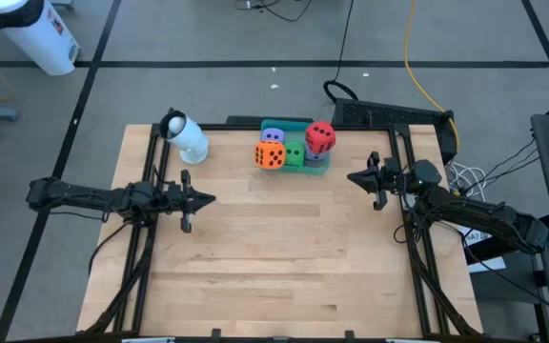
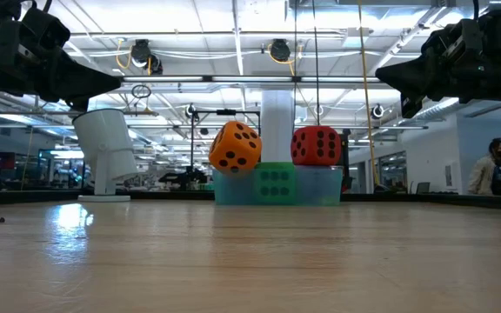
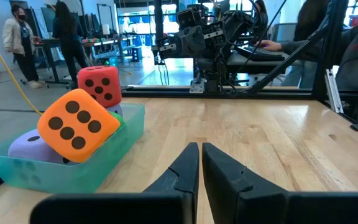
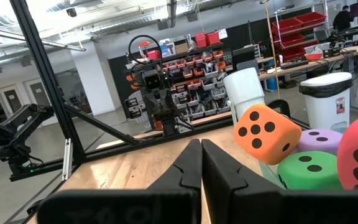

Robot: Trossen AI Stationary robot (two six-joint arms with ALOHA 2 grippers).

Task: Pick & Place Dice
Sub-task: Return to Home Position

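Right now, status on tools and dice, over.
Left tool shut, empty, left side. Right tool shut, empty, right side. Dice piled in teal tray. Nothing blocking.

High cam: straight down over whole worktop [image 1: 284,276]. Low cam: at worktop level, close to surface, facing across to tray [image 2: 324,189] and room behind. Wrist cams look fwd past left tool [image 3: 200,152] and right tool [image 4: 199,146], facing each other. All 4 share tray.

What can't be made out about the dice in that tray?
High view: whatever lies under the red die is covered by it.
Low view: the purple die does not show, behind the orange die and the tray wall.
Right wrist view: the picture's edge cuts off the red die.
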